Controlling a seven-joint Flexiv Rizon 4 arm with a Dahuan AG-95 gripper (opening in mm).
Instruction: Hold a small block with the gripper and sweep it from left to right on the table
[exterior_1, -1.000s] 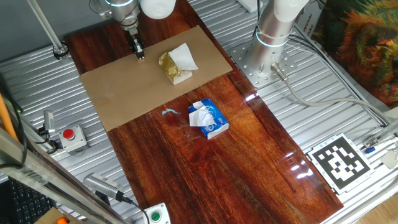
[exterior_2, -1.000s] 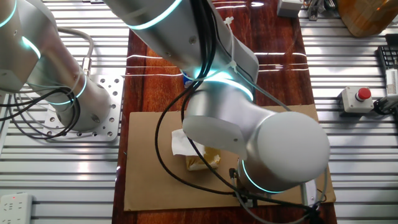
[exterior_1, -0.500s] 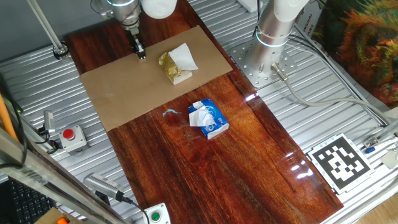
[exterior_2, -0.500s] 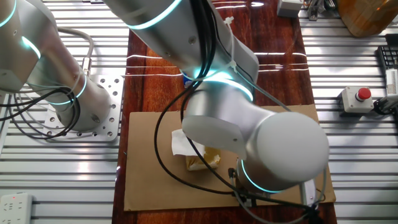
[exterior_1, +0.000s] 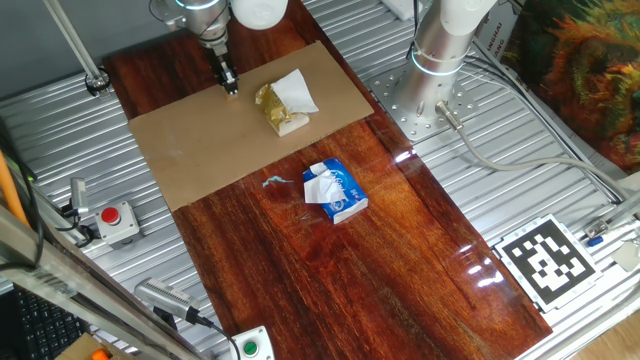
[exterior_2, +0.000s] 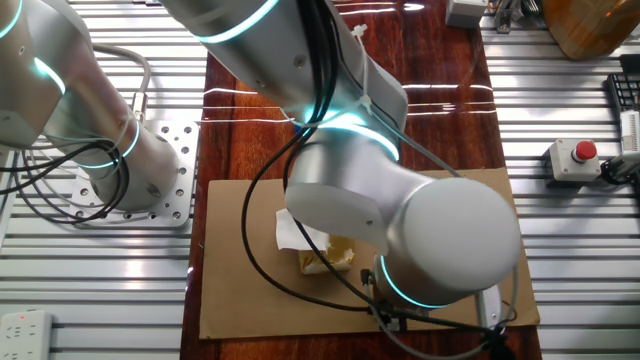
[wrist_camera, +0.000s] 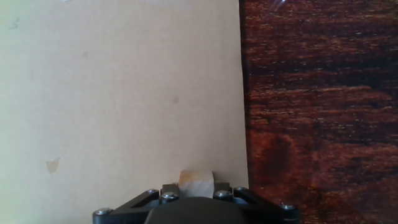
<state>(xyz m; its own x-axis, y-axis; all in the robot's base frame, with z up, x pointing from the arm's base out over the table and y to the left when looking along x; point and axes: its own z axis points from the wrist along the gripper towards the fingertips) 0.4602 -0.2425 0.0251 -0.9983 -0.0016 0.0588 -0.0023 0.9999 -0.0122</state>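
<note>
The narrow black gripper (exterior_1: 231, 87) points down at the far edge of the tan cardboard sheet (exterior_1: 220, 140) on the red-brown table (exterior_1: 330, 270). In the hand view the gripper (wrist_camera: 196, 185) is shut on the small block (wrist_camera: 196, 181), a pale tan cube held between the jaws just above the cardboard, near the sheet's edge with the wood. The block is too small to make out in the fixed views. In the other fixed view the big silver arm hides the gripper.
A yellowish crumpled lump with white paper (exterior_1: 283, 102) lies on the cardboard right of the gripper, also in the other fixed view (exterior_2: 320, 250). A blue-and-white packet (exterior_1: 335, 190) lies on the wood. A second arm's column (exterior_1: 440, 45) stands at the back right. A red button box (exterior_1: 117, 220) sits left.
The gripper has shifted slightly to the right along the cardboard's far edge, toward the crumpled lump, with the block still held.
</note>
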